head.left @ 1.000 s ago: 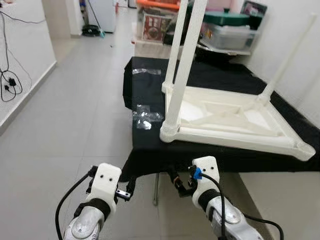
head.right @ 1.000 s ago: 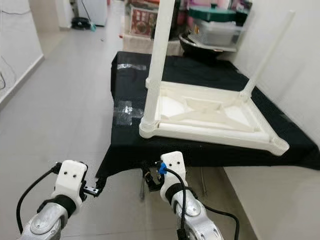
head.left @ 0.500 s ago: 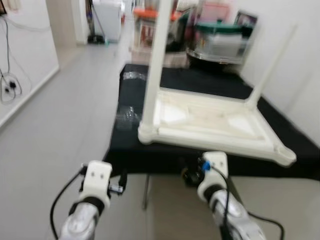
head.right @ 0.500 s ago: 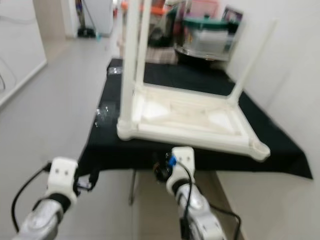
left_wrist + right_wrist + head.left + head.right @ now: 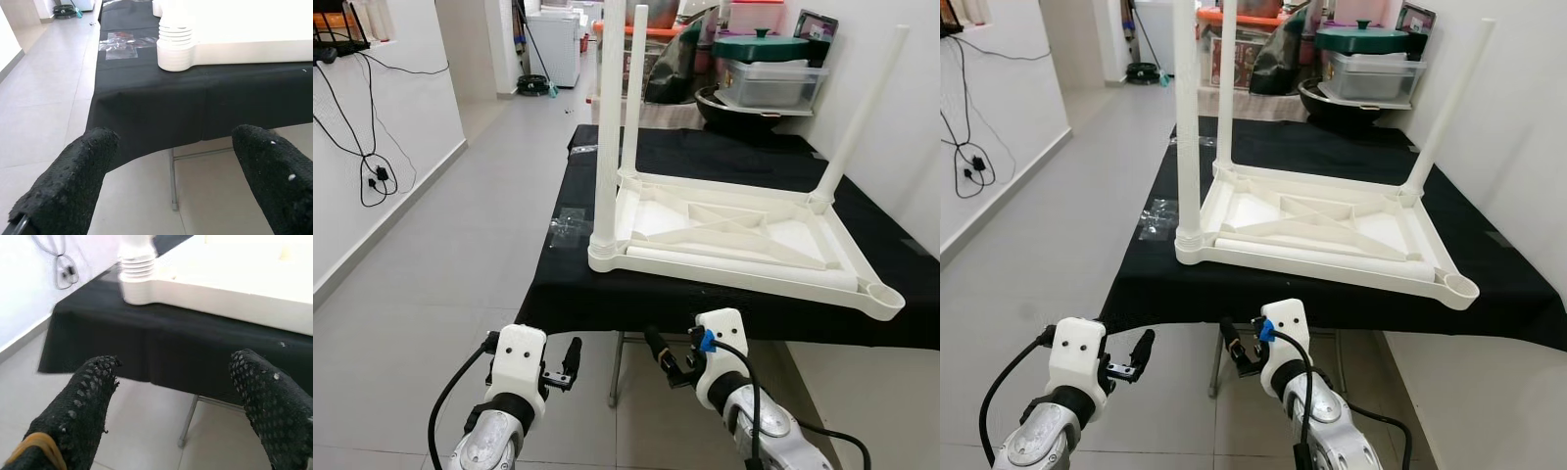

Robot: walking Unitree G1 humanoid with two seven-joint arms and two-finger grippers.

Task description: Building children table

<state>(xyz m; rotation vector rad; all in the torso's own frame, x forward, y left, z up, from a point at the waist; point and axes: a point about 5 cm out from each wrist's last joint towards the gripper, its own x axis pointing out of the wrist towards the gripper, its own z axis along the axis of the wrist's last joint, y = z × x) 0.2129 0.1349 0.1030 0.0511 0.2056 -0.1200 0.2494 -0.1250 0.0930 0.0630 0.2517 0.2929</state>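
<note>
Upturned white plastic children's table (image 5: pixel 734 240) lying on a black-clothed table (image 5: pixel 705 162).
Smooth round legs (image 5: pixel 605 127) running off-frame; left gripper (image 5: pixel 570 358) and right gripper (image 5: pixel 662 358) hovering, jaws released.

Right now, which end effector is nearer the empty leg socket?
Right. The right end effector hangs below the table edge, left of the socket; the left end effector is farther left.
</note>
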